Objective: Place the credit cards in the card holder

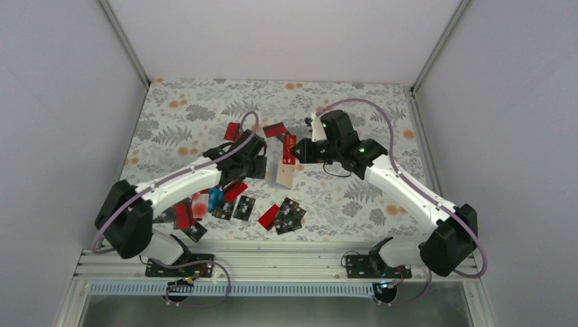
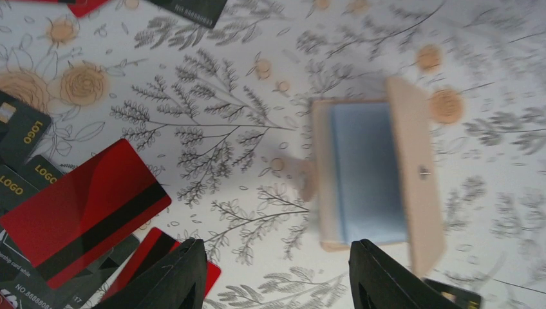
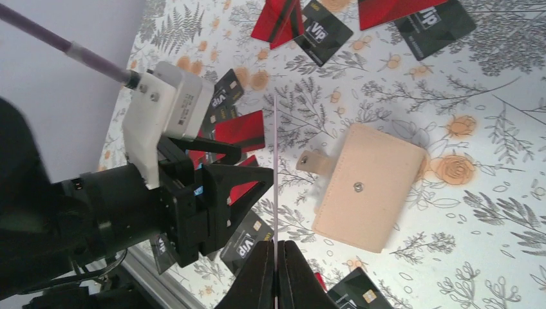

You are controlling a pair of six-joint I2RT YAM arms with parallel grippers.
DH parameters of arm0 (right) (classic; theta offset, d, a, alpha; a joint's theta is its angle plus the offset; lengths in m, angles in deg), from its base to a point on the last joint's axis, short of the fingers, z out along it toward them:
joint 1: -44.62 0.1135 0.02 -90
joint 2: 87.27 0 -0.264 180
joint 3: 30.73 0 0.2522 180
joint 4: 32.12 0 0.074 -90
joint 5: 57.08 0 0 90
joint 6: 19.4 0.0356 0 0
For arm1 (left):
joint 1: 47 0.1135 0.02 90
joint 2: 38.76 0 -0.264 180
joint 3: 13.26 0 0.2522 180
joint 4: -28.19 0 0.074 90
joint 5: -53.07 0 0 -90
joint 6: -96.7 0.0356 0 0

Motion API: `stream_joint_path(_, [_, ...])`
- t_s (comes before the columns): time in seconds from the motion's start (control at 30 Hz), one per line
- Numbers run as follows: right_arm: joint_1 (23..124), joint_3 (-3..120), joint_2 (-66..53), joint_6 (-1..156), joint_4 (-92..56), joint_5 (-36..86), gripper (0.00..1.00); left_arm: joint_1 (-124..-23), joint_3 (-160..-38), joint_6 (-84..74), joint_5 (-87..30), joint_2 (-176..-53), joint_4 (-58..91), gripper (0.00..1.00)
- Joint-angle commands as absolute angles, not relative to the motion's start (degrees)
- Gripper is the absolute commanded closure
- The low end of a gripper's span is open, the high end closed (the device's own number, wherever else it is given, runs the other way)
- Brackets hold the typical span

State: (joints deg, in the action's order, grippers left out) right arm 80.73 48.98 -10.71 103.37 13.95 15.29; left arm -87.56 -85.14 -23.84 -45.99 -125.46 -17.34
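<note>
1. Right hand [image 3: 275,248]: you had its two fingers closed tight on one thin red rectangular credit card [image 1: 288,146]. The card stood on edge, so the right wrist view showed it only as a thin line rising from the fingertips.

2. Left hand [image 2: 277,257]: you had its fingers well apart with nothing between them. It hung over the floral-patterned bench [image 1: 204,116], near the card holder but not touching it.

3. Small tan folding card holder [image 3: 380,193]: it lay on the bench between your two hands, just below the held card in the top view. Its tan outside, with a small dark centre stud and a side tab, faced the right wrist camera. The left wrist view showed a grey-blue inside under a tan cover. That picture was blurred, so you could not tell how far open it stood.

4. Loose red and black credit cards [image 1: 290,215]: these lay scattered on the bench, most of them near the left arm, and some overlapped.
</note>
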Motion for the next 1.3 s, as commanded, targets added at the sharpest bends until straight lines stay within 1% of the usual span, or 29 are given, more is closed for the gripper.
stream_joint_path(0.0, [81.5, 50.0, -10.7, 103.7, 16.3, 19.1, 0.96, -86.6, -86.5, -22.4, -43.8, -129.2, -12.9, 0.46])
stream_joint_path(0.2, [81.5, 48.2, -10.5, 103.5, 15.1, 17.2, 0.96, -85.8, -88.8, -21.6, -41.1, -135.3, -10.3, 0.5])
stream_joint_path(0.33, [81.5, 47.1, -10.5, 103.4, 14.4, 16.0, 0.96, -85.5, -89.7, -21.5, -41.2, -138.5, -9.5, 0.62])
stream_joint_path(0.5, [81.7, 46.6, -7.9, 103.1, 12.9, 10.3, 0.96, -85.5, -89.8, -21.5, -40.8, -139.2, -9.1, 0.88])
stream_joint_path(0.6, [82.0, 46.7, -5.5, 103.6, 12.4, 8.7, 0.96, -85.4, -89.6, -21.6, -40.7, -138.0, -9.0, 0.97])
stream_joint_path(0.8, [82.4, 47.0, -3.5, 107.5, 11.5, 10.9, 0.96, -85.4, -90.0, -22.5, -39.1, -134.3, -10.0, 0.98])
stream_joint_path(1.0, [83.3, 47.3, -0.2, 110.3, 9.9, 9.2, 0.96, -85.4, -91.6, -22.6, -37.4, -133.1, -11.1, 0.98])
stream_joint_path(1.27, [84.0, 51.7, 6.3, 110.9, 13.3, 11.8, 0.96, -85.5, -92.4, -22.4, -36.9, -132.6, -11.8, 0.98])
